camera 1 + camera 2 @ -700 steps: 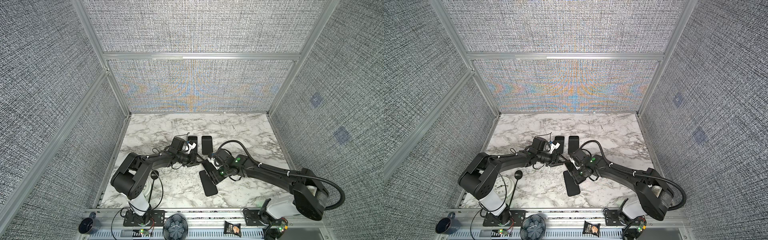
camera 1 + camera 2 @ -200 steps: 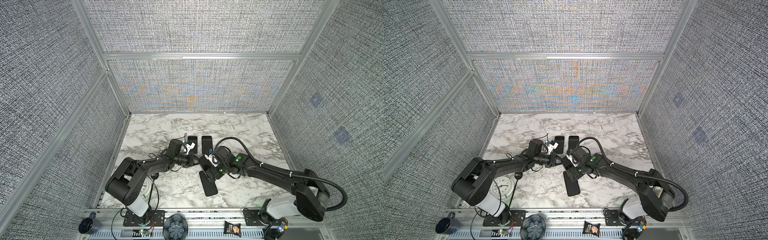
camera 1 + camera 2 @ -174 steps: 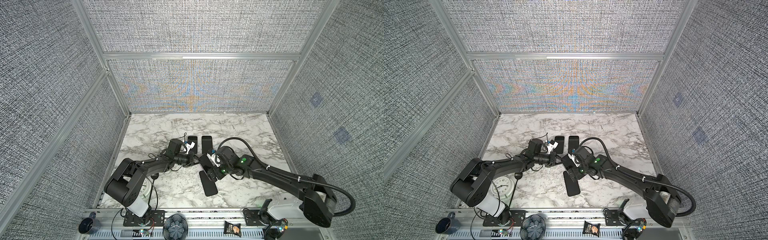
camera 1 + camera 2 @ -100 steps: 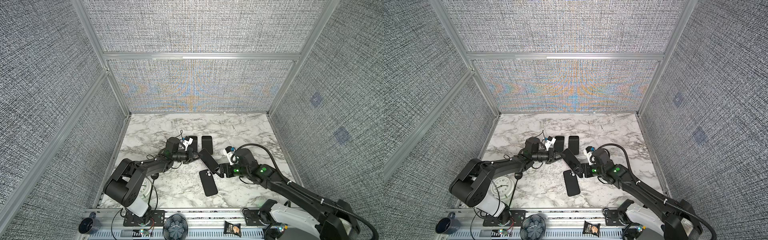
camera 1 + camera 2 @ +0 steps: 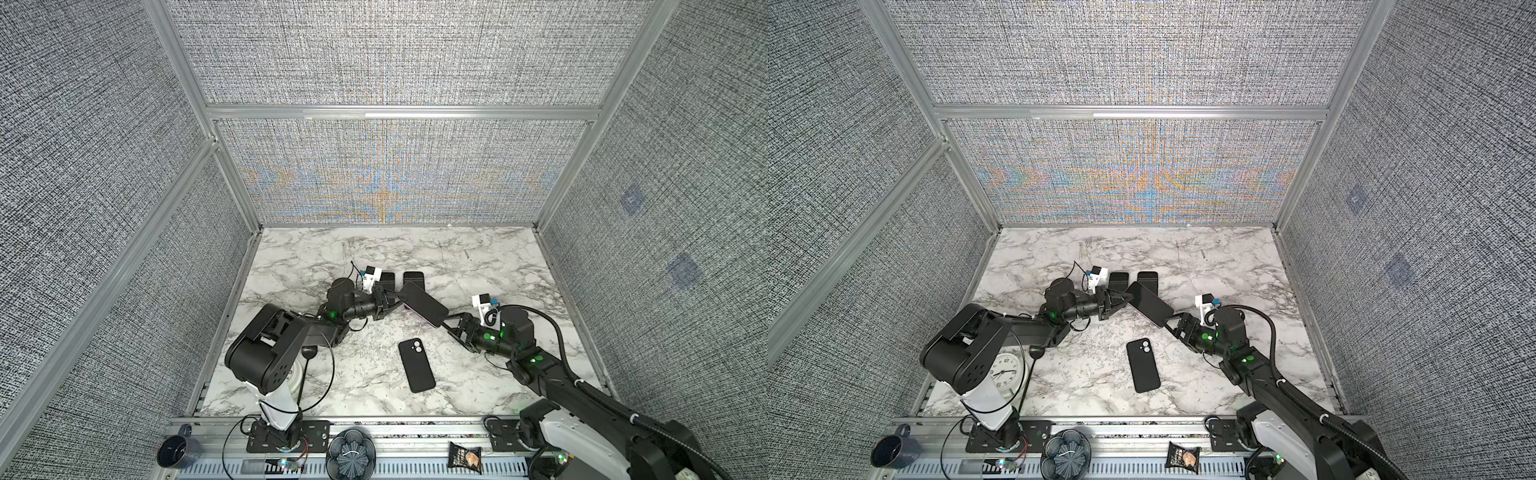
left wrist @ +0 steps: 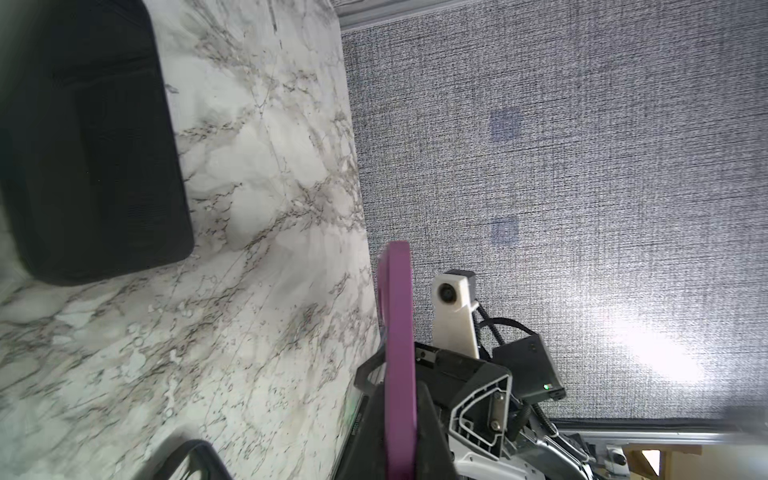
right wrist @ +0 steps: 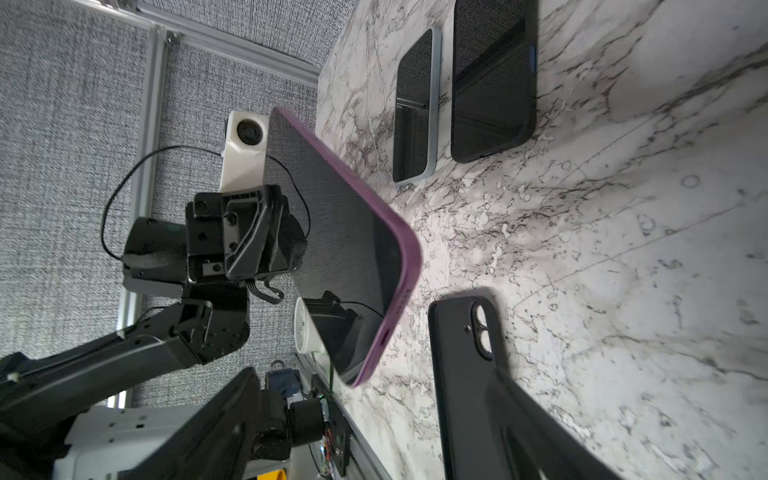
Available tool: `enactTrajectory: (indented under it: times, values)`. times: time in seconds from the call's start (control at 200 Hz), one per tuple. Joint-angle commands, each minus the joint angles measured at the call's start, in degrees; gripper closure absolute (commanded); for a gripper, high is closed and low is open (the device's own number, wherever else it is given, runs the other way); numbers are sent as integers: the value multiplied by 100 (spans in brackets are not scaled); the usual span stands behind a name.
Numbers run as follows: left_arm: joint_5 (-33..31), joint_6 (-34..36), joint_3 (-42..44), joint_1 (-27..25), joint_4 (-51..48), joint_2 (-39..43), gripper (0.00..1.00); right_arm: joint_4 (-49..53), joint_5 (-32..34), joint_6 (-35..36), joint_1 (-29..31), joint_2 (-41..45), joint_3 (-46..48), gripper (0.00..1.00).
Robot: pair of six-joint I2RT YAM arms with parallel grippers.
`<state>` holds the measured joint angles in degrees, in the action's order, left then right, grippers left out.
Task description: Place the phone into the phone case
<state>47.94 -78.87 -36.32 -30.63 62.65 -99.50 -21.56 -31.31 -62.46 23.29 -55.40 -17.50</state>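
In both top views the left hand (image 5: 392, 303) (image 5: 1121, 300) is clamping one short end of the phone (image 5: 422, 305) (image 5: 1148, 305). It is carrying it tilted off the worktop (image 5: 353, 374), probably to offer the far end to the right hand (image 5: 455, 328) (image 5: 1177, 326), whose jaws are standing apart just beside that end. The black phone case (image 5: 416, 365) (image 5: 1143, 365) is lying flat and unheld nearby, open side up, so it is likely needing no turning over.

In the left wrist view the phone (image 6: 399, 332) is jutting edge-on from between the fingers (image 6: 370, 436).

In the right wrist view the phone (image 7: 349, 241) is hanging apart from the black phone case (image 7: 461, 365).
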Motion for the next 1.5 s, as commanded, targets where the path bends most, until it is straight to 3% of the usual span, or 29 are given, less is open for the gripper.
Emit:
enactTrajectory:
  times: [0.0, 0.12, 0.525, 0.945, 1.191, 1.356, 1.406, 1.491]
  values:
    - [-67, -269, -49, -33, 745, -8, 100, -1244, -124, -494, -11, -221, 0, 18]
    - [-84, -286, -42, -48, 786, 1, 100, -1729, -71, -633, -51, -446, 16, 22]
    - [-136, -445, 132, -61, 1096, 10, 100, -2696, -17, -959, -184, -833, 67, 53]
    - [-6, -306, 138, -105, 895, 21, 100, -2730, -15, -997, -258, -863, 12, 79]
    - [39, -63, 229, -105, 640, 72, 85, -2774, -90, -1087, -345, -919, -1, 91]
    - [-17, 408, 385, -100, 163, 263, 52, -2657, -246, -1165, -564, -807, -19, 95]
    - [-60, 906, 407, -102, -550, 478, 46, -2474, -363, -1199, -744, -684, -2, 96]
    - [-358, 2414, 140, -148, -3081, 1022, 40, -1779, -607, -1070, -1089, -290, -32, 99]
